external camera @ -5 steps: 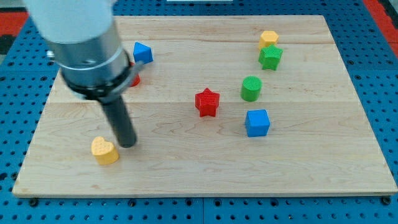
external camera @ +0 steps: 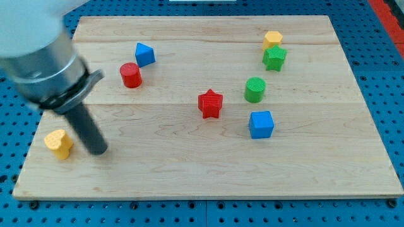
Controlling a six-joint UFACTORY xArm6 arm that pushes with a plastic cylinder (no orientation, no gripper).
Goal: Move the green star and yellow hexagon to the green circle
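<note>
The green star lies near the view's top right, touching the yellow hexagon just above it. The green circle stands a little below and left of the star, apart from it. My tip is at the view's lower left, far from all three, just right of a yellow heart.
A red star lies mid-board, left of the green circle. A blue cube sits just below the green circle. A red cylinder and a blue triangular block are at the upper left. The wooden board ends near the heart.
My tip has moved left, and the yellow heart has slid left with it toward the board's left edge. The red cylinder, partly hidden before, now shows whole.
</note>
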